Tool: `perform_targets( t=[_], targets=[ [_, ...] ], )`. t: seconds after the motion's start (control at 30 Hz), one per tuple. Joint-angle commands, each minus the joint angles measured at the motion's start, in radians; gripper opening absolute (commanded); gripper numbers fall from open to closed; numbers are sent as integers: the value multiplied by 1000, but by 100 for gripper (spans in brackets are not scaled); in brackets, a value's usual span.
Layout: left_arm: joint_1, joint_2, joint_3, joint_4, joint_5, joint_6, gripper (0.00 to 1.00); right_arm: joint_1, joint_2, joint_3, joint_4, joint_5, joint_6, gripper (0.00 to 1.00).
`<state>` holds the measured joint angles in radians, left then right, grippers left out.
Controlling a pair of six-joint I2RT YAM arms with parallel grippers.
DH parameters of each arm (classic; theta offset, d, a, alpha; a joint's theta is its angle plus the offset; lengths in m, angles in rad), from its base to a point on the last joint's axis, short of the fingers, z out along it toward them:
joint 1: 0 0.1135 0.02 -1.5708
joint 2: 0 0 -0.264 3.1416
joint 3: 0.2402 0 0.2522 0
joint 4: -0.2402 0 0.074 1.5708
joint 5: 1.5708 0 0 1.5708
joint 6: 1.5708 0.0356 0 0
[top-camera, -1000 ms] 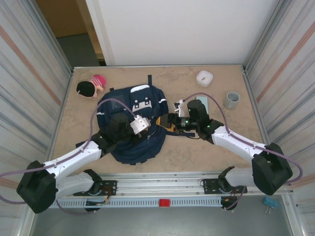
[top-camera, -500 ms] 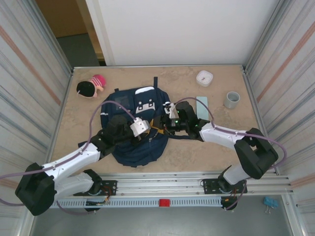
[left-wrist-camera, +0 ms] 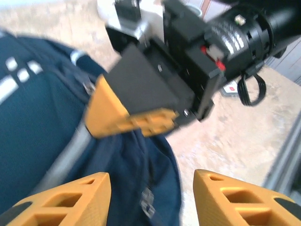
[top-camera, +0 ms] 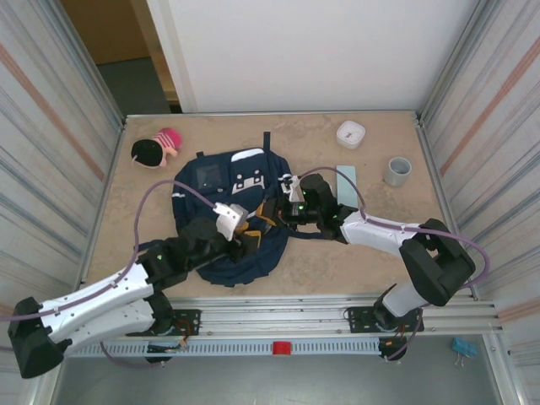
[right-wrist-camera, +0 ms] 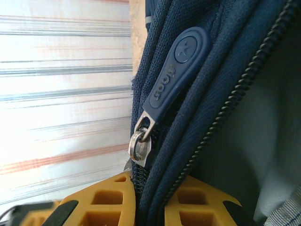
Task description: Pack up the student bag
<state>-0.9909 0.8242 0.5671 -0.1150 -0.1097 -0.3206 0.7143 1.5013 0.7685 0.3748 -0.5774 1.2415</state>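
Observation:
The student bag (top-camera: 211, 181), a navy backpack with white patches, lies on the table between the arms. My right gripper (top-camera: 268, 213) is shut on the bag's zipper edge. In the right wrist view its yellow fingers (right-wrist-camera: 108, 202) pinch the navy fabric (right-wrist-camera: 211, 70) just under a metal slider (right-wrist-camera: 140, 149) and a navy rubber pull tab (right-wrist-camera: 176, 66); grey lining (right-wrist-camera: 268, 141) shows to the right. My left gripper (top-camera: 247, 237) hovers open at the bag's near right side. Its fingertips (left-wrist-camera: 61, 200) stand apart over navy cloth (left-wrist-camera: 37, 113), holding nothing, and the right gripper's fingers (left-wrist-camera: 127, 115) lie just ahead.
A pink and black toy (top-camera: 156, 148) lies at the far left. A white round container (top-camera: 350, 133), a grey cup (top-camera: 397, 171) and a flat pale blue item (top-camera: 345, 179) sit at the far right. Pale striped screens (top-camera: 51, 169) close in both sides.
My right gripper moved left to the bag and closed on its zipper edge. My left gripper opened, and its arm drew back toward the near edge.

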Motion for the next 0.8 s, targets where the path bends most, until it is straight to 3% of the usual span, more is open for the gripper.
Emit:
perform_targets(
  t=[0.0,0.1,0.2,0.6,0.77],
  targets=[
    [-99,6,51,-225,-215,-341,49,9,-15,18,47,44,-42,4],
    [-154,44,85,-319,-259,-534,50,12,-20,24,33,42,-56,4],
    [-161,93,101,-322,-230,-622,51,17,-19,30,30,40,-62,5],
    [-162,228,133,-179,-287,-616,42,40,-22,31,56,28,-48,5],
    [-161,271,166,-152,-253,-599,41,47,-29,30,55,32,-49,5]
  ],
)
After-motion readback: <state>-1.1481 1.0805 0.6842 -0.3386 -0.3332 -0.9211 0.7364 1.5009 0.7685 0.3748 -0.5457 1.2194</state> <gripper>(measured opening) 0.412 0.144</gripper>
